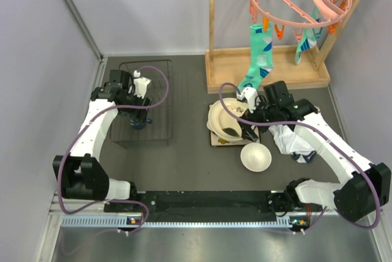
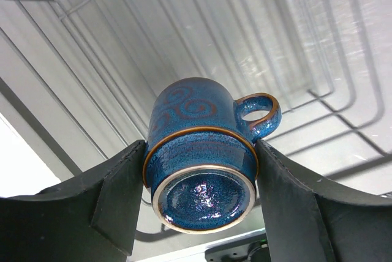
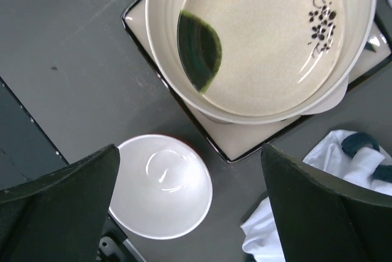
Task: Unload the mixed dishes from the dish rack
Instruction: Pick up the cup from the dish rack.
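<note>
Left gripper (image 2: 199, 170) squeezes the dark blue mug (image 2: 205, 152) by its sides, handle clear at two o'clock, ready for lifting; right gripper (image 3: 190, 170) gapes empty.

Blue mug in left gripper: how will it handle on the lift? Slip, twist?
Likely slippery: the blue mug has a shiny glaze, and the left gripper pinches its round sides near the base. Its handle sticks out sideways, so it may twist. Looks ceramic: probably stiff, heavyish, chippable against the rack wires.
</note>
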You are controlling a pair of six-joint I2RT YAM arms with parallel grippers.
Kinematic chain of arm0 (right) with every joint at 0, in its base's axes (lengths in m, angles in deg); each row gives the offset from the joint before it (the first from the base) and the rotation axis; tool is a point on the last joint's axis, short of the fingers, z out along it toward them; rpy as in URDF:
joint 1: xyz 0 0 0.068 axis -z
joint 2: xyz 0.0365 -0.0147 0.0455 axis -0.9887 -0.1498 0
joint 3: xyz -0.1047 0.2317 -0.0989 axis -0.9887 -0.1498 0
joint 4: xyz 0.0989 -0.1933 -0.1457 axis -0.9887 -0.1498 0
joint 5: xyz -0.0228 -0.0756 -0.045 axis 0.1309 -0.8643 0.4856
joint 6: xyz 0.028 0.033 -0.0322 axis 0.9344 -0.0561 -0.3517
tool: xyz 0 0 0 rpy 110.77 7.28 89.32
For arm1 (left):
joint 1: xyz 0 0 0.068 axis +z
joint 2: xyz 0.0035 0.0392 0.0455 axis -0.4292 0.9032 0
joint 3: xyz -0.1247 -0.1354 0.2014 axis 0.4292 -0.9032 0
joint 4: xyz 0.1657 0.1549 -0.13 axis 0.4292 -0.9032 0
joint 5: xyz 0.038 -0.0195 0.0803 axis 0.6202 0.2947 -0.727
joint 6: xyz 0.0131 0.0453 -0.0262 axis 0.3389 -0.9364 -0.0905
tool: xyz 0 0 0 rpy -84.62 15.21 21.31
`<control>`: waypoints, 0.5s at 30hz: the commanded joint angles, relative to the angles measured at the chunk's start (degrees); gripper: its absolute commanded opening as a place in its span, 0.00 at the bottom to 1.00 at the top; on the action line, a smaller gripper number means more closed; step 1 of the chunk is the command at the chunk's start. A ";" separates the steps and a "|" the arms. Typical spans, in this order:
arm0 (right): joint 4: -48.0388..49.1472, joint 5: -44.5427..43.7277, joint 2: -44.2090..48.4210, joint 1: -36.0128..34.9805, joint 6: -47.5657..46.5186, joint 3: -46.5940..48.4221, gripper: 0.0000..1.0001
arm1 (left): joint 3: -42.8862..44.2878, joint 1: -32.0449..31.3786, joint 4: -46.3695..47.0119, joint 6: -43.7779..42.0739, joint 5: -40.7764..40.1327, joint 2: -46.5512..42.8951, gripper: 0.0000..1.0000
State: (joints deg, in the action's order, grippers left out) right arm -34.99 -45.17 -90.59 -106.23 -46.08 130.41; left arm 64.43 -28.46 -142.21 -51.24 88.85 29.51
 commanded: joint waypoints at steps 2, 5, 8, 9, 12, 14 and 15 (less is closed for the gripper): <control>3.12 1.40 -1.03 0.41 3.79 5.86 0.98 | 4.64 0.76 -0.95 2.76 6.32 -4.95 0.00; 3.30 1.57 -2.17 0.49 5.20 7.97 0.98 | 6.13 1.11 -1.39 4.08 9.31 -5.83 0.00; 3.56 1.40 -2.88 0.41 6.08 9.64 0.99 | 8.15 1.38 -2.01 5.57 12.74 -6.27 0.00; 3.48 1.48 -3.23 0.41 6.26 10.42 0.99 | 8.94 1.38 -1.92 6.01 13.35 -6.53 0.00; 3.56 1.05 -3.58 0.49 6.44 11.83 0.99 | 10.87 1.47 -2.10 7.59 16.43 -6.71 0.00; 3.56 0.96 -4.11 0.41 6.61 12.63 0.99 | 12.28 1.55 -2.27 8.65 20.99 -6.80 0.00; 3.56 0.96 -4.37 0.49 6.88 13.59 0.99 | 12.55 1.55 -1.75 9.26 23.27 -6.80 0.00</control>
State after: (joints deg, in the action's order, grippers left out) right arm -33.13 -44.98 -94.08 -106.23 -40.64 139.43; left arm 72.54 -27.26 -145.34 -45.06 102.18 25.18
